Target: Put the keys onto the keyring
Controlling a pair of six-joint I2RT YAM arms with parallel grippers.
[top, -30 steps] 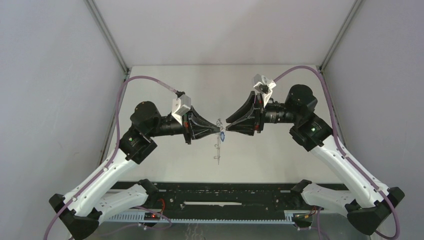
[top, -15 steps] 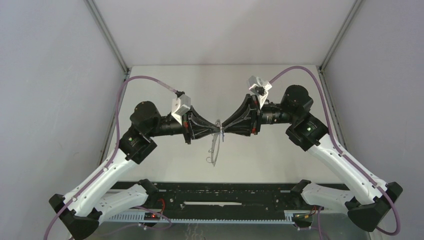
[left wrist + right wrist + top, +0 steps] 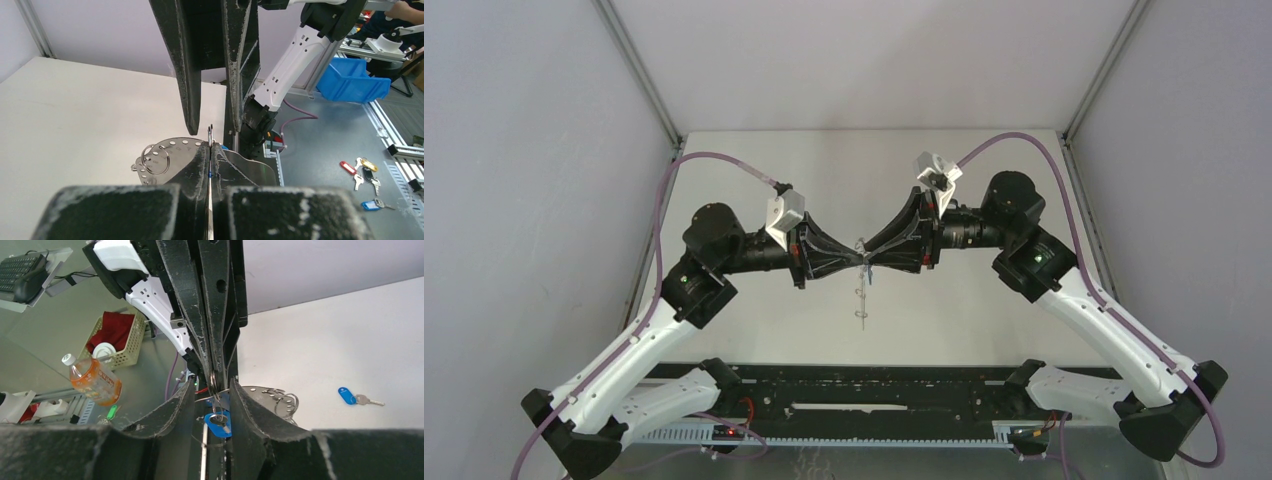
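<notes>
Left gripper pinches the keyring; right gripper, half open, straddles a key at its 12 o'clock. Threading seems in hand; next needs fine alignment.

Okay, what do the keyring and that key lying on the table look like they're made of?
The keyring is apparently thin grey metal: dull sheen, small holes punched along its rim, wire loops at the edge. The key on the table is silvery, likely metal. Its blue tag looks like smooth, evenly coloured plastic.
</notes>
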